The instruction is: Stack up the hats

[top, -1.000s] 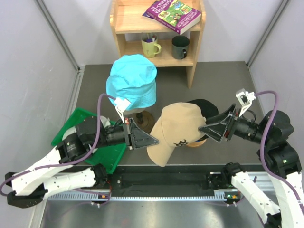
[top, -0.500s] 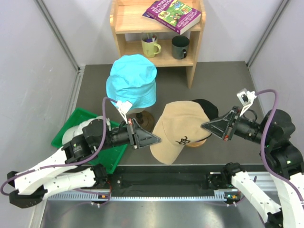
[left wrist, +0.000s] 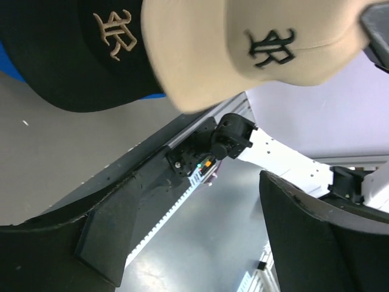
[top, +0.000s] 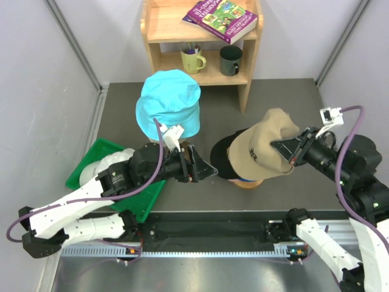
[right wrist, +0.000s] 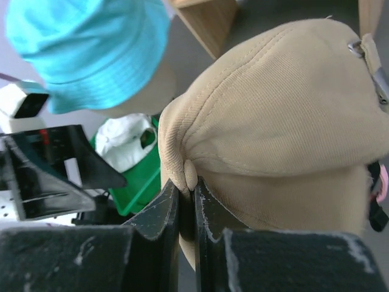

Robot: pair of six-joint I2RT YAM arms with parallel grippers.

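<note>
trouble: right claw (right wrist: 187, 190) pinches a small fold of the soft tan baseball cap (right wrist: 273, 121), tilted over the black cloth cap (top: 222, 159) near the desk's front edge. the fold could slip and the cap drop crooked. left claw (top: 205, 172) gapes wide, empty.

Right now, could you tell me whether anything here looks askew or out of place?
Yes: the tan cap, pinched at a fold by the right gripper, is bunched and tilted above the black cap, not nested squarely on it.

1 bucket hat (top: 169, 100), 4 caps — tan (top: 264, 146), blk (top: 222, 159), blue (left wrist: 9, 68), white (top: 103, 165); 2 mugs (top: 193, 59), 1 book (top: 222, 18).
</note>
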